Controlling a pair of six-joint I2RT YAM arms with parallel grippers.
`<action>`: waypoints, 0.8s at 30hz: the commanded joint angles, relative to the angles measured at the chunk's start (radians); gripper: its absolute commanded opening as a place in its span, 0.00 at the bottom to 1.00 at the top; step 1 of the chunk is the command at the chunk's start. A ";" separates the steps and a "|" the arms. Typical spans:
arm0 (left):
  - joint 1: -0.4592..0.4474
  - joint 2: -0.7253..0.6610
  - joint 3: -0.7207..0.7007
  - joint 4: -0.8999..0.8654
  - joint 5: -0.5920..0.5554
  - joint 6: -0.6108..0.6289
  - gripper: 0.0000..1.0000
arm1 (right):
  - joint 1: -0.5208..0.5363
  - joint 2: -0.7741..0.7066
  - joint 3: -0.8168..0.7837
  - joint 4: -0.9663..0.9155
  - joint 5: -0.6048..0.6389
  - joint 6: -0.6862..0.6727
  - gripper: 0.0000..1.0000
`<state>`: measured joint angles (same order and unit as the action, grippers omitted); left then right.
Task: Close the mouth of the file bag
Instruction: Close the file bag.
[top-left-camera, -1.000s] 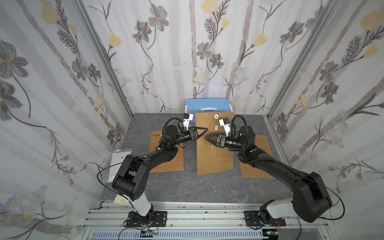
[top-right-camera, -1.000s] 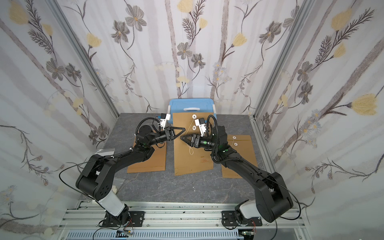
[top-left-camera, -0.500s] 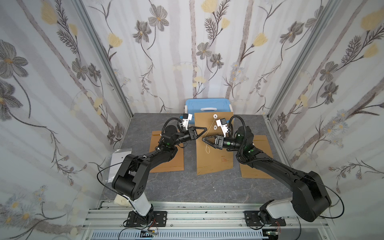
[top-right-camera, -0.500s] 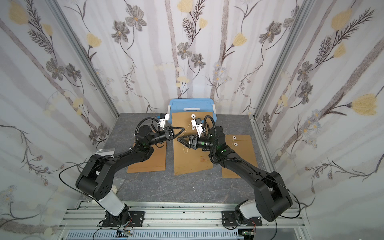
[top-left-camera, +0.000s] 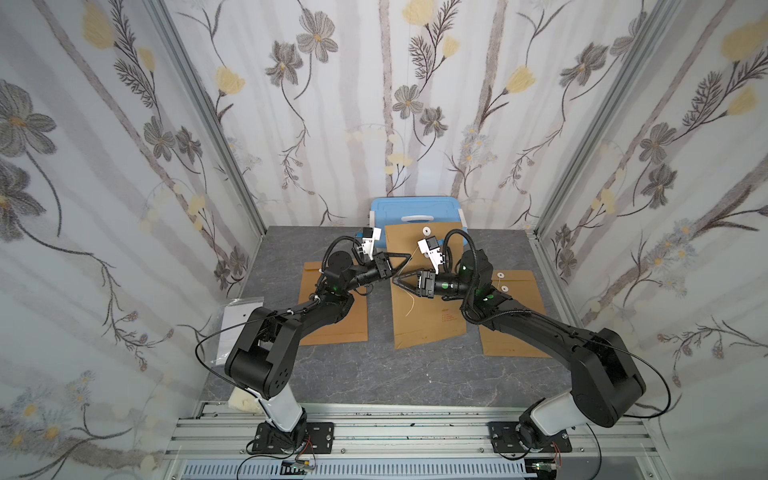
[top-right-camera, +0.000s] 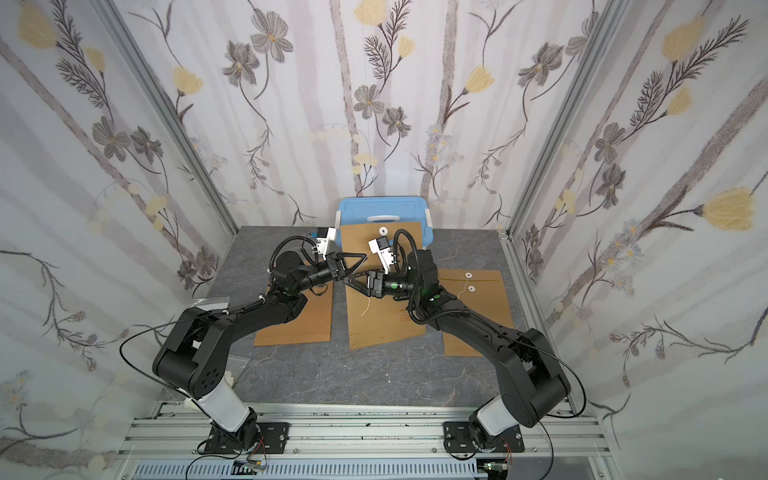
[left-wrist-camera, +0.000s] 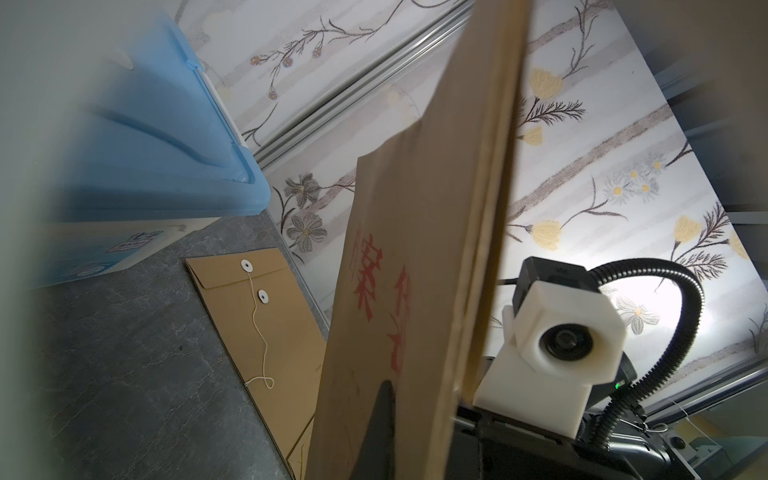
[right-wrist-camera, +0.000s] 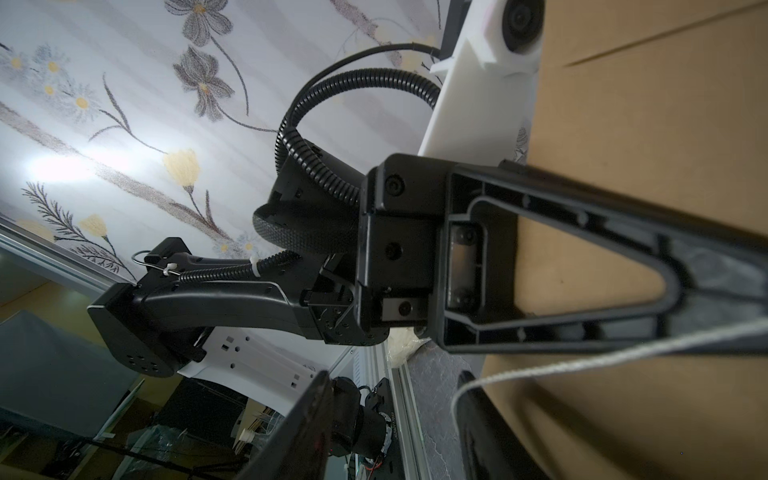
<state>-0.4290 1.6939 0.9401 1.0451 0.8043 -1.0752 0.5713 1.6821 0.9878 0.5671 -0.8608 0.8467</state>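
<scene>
The brown file bag lies in the middle, its far end raised with the flap and a white button standing up. My left gripper is shut on the bag's left edge; in the left wrist view the file bag stands edge-on with one dark finger against it. My right gripper is open just below the left one. The white string drapes over one finger's tip and hangs down over the bag.
Two more file bags lie flat, one on the left under my left arm and one on the right with its string hanging loose. A blue lidded box stands at the back wall. A clear plastic sleeve lies at the far left.
My right gripper has moved left along the bag towards the left gripper's fingers, and its jaws have narrowed a little. The left arm and the lifted bag have stayed still.
</scene>
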 joint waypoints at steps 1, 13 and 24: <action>0.003 -0.007 0.002 0.053 -0.005 -0.017 0.00 | 0.006 0.023 0.003 0.071 0.002 0.027 0.49; 0.017 -0.008 -0.004 0.064 -0.008 -0.025 0.00 | 0.024 0.060 0.005 0.067 0.011 0.027 0.37; 0.027 -0.013 -0.004 0.059 -0.011 -0.023 0.00 | 0.054 0.017 0.024 -0.181 0.150 -0.109 0.16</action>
<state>-0.4030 1.6875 0.9356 1.0527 0.7906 -1.0813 0.6201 1.7145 0.9966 0.4595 -0.7753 0.7940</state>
